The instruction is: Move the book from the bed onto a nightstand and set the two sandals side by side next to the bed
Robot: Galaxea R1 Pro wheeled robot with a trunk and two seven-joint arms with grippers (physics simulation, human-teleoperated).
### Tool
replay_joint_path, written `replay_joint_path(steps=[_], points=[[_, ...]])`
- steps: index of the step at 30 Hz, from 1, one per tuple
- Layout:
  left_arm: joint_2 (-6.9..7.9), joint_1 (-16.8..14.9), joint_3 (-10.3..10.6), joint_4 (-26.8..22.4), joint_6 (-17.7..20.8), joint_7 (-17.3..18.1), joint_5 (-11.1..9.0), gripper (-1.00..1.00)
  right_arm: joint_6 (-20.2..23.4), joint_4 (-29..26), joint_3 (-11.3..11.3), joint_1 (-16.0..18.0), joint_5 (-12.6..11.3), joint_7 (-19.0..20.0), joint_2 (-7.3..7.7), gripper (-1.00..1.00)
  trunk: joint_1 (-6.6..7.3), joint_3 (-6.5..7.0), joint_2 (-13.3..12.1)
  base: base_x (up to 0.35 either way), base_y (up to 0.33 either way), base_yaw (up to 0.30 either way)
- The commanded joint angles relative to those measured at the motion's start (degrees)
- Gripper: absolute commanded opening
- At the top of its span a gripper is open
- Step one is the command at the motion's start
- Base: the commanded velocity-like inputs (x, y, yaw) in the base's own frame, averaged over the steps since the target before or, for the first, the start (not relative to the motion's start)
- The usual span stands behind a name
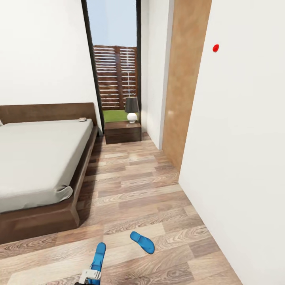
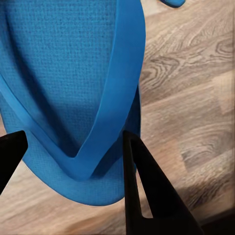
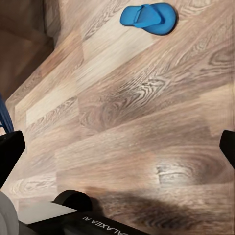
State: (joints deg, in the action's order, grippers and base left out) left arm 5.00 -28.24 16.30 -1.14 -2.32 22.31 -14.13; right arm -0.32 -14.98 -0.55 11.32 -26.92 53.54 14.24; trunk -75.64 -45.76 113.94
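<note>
One bright blue sandal (image 1: 98, 256) sticks out forward from my left gripper (image 1: 90, 275) just over the wood floor; in the left wrist view its toe end (image 2: 73, 88) sits between the dark fingers (image 2: 142, 191), which are shut on it. The second sandal (image 1: 142, 242) lies flat on the floor a little to the right, and is seen ahead of my open right gripper (image 3: 117, 147) as a blue shape (image 3: 148, 18). The bed (image 1: 39, 158) stands at left, with the small book (image 1: 82, 119) on the mattress near the headboard. A dark nightstand (image 1: 122, 132) sits beyond the bed.
A black-shaded lamp (image 1: 132, 109) stands on the nightstand, in front of a tall window (image 1: 114, 59). A white wall (image 1: 237, 158) and a wood panel (image 1: 184, 87) close off the right side. A plank-floor aisle (image 1: 130, 178) runs between bed and wall.
</note>
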Motion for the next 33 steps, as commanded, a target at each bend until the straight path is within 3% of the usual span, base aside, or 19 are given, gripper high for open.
replay_joint_path(steps=[1, 9, 33], points=[[0.01, -0.1, 0.5, 0.1, -0.2, 0.2, -0.5, -1.0, 0.0, 0.0, -0.1, 0.0, -0.2, 0.2, 0.02, 1.0, 0.0, -0.05, 0.0, 0.079, -0.263, 0.253], [0.01, -0.1, 0.5, 0.1, -0.2, 0.2, -0.5, -1.0, 0.0, 0.0, -0.1, 0.0, -0.2, 0.2, 0.01, 1.0, 0.0, -0.05, 0.0, 0.066, -0.197, 0.282], [0.01, -0.1, 0.5, 0.1, -0.2, 0.2, -0.5, -1.0, 0.0, 0.0, -0.1, 0.0, -0.2, 0.2, 0.0, 1.0, 0.0, -0.05, 0.0, 0.002, -0.085, 0.29]])
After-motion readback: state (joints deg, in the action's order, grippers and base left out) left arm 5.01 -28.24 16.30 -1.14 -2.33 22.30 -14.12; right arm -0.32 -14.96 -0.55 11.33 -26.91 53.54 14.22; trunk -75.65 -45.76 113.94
